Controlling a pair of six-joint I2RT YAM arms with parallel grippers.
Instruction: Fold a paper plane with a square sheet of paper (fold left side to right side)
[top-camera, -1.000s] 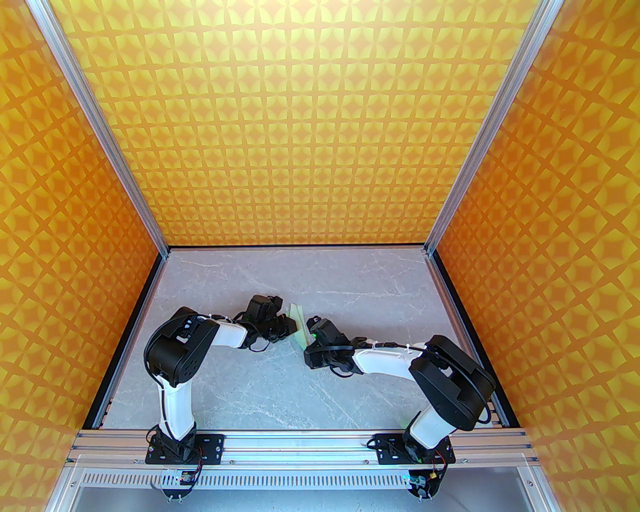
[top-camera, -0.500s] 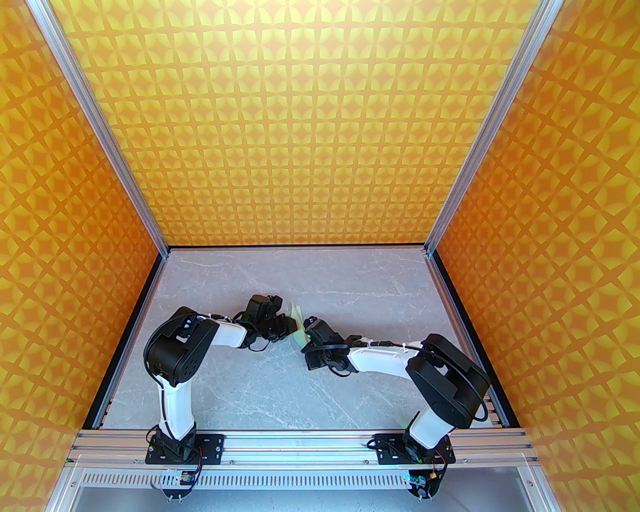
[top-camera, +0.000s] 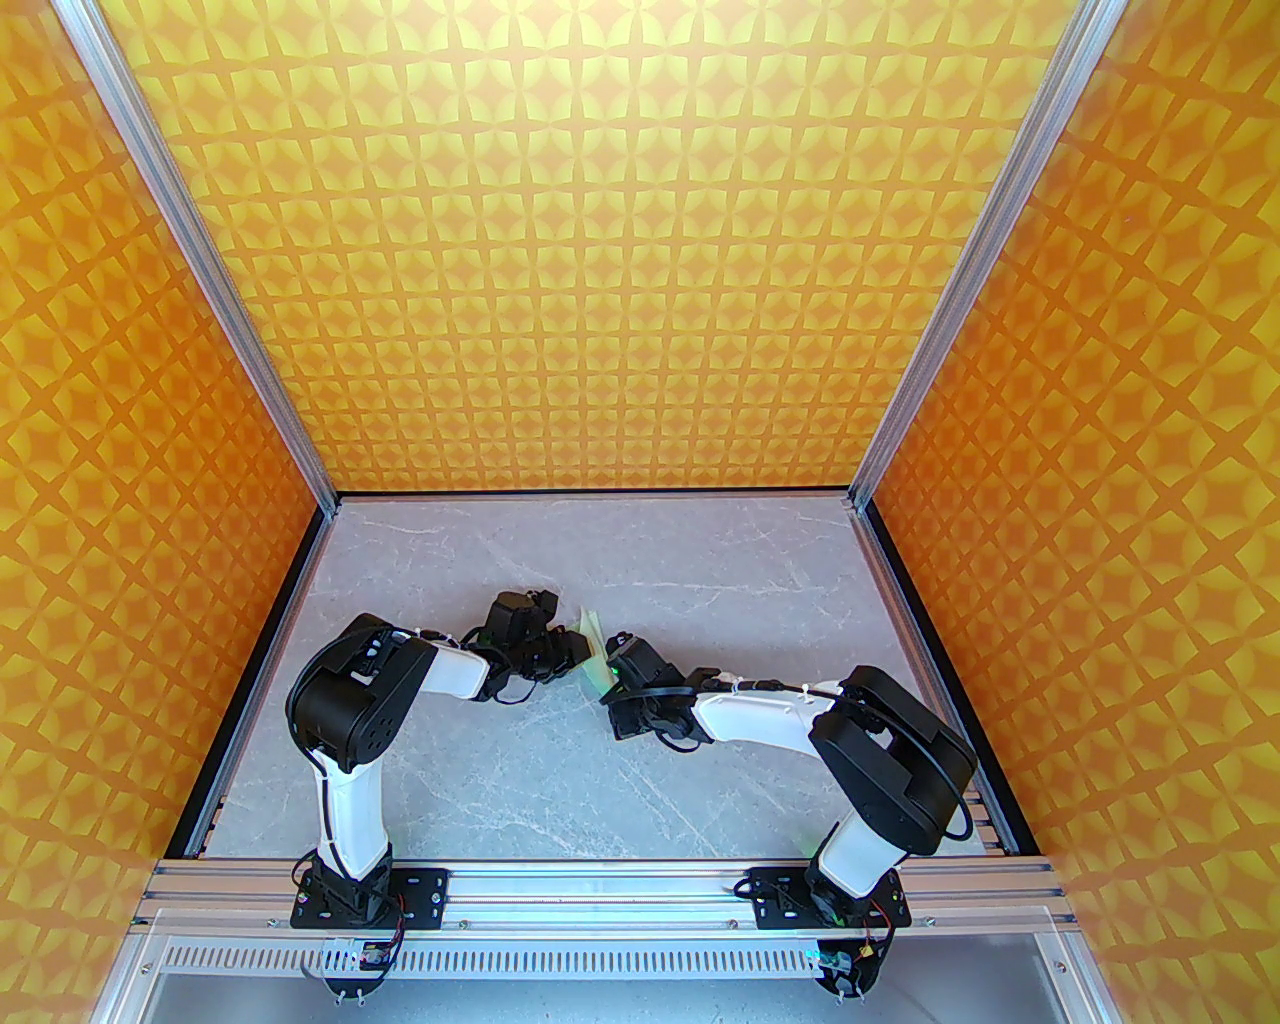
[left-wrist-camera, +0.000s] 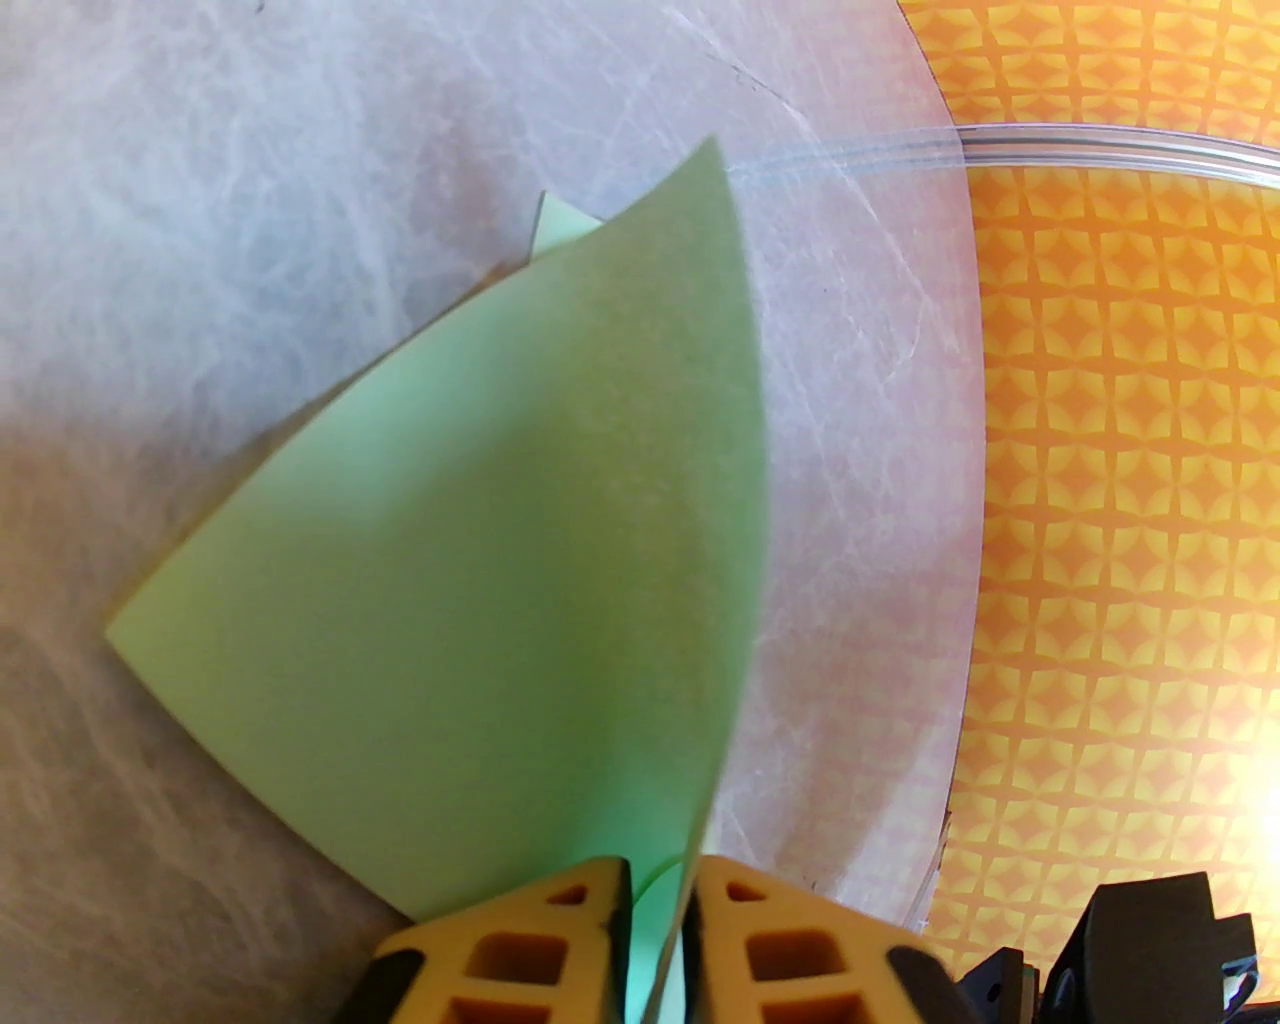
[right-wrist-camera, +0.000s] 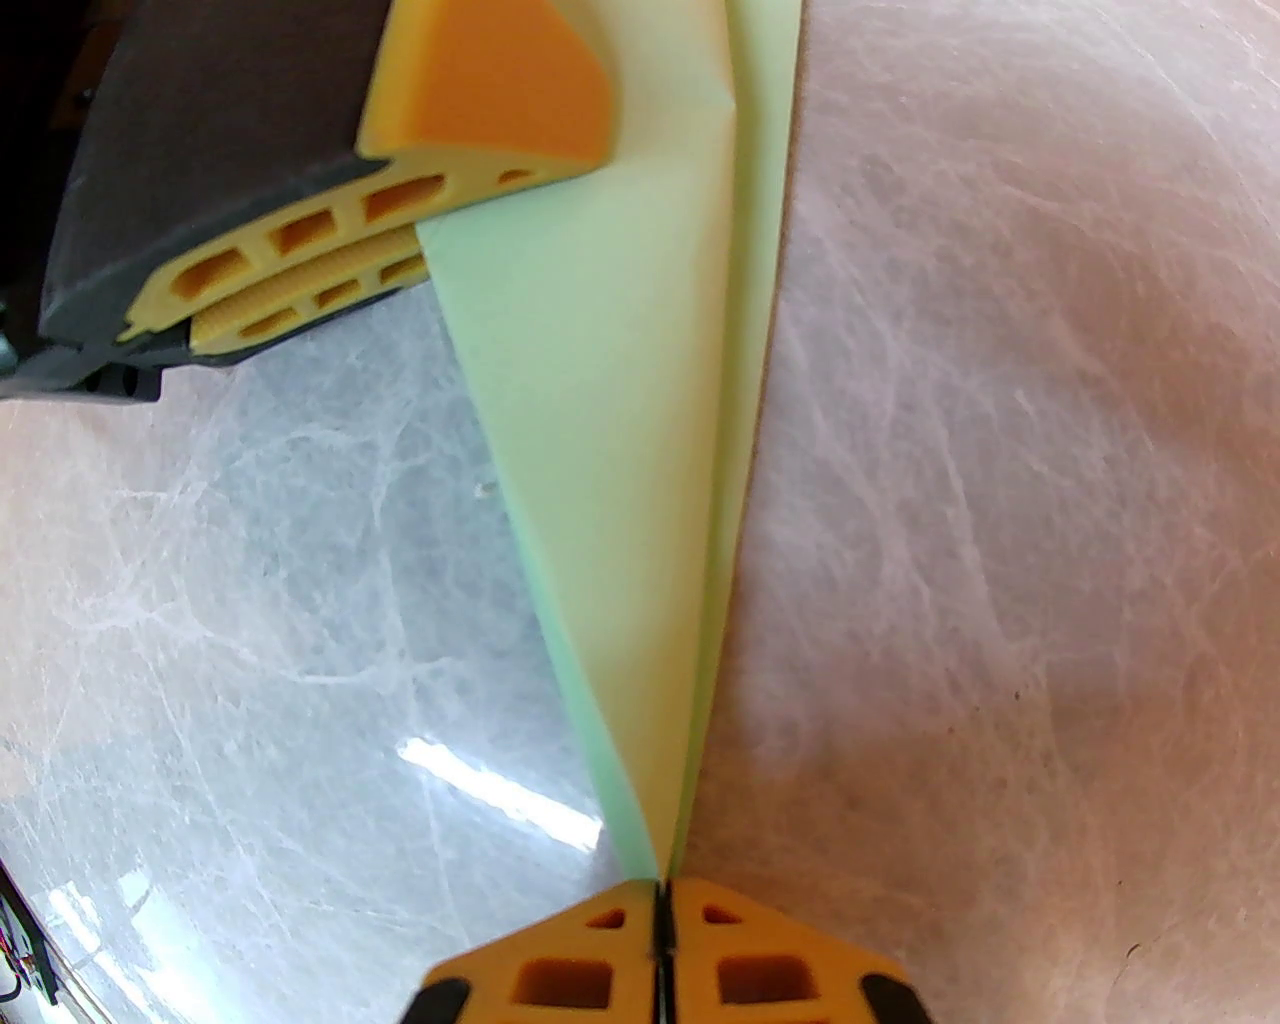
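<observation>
The right gripper (right-wrist-camera: 660, 890) has crept left toward the left gripper (left-wrist-camera: 660, 885), squeezing the sheet of paper (right-wrist-camera: 630, 400) narrower between them over mid-worktop (top-camera: 600, 780). Both are pinched tight on it, the right at its pointed tip. The fold seems to be closing.

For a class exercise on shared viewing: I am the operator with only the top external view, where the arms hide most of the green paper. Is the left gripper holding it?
Observer: Yes. In the left wrist view the left gripper is closed on the near edge of the folded paper.
Operator: And the right one?
Observer: The right gripper pinches its narrow pointed end, jaws fully together.
Operator: One layer or several?
Observer: Several. The right wrist view shows overlapping flaps meeting along a crease.
</observation>
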